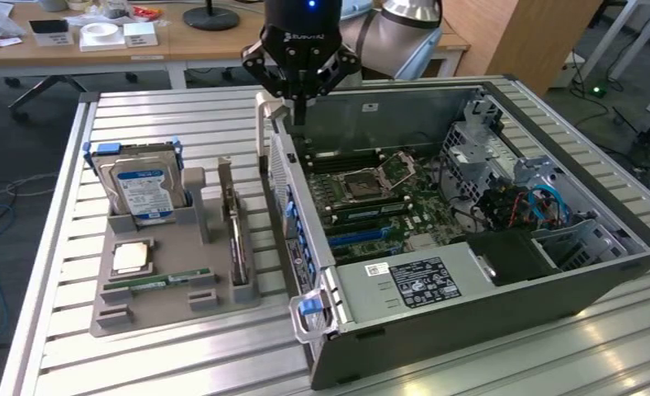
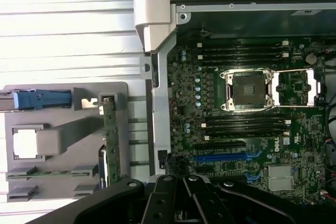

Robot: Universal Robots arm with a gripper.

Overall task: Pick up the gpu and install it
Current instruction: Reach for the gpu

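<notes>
Black gripper [image 1: 299, 111], closed and empty, hides one end of the edge-on gpu [image 2: 110, 135].

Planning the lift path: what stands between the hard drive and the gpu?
In the exterior view, a grey upright post stands between the hard drive and the gpu.

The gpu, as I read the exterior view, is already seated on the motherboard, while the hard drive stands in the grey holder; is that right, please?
Not quite. The gpu is not on the motherboard; it stands on edge in the grey holder, as the exterior view shows. The hard drive does stand in that holder.
</notes>
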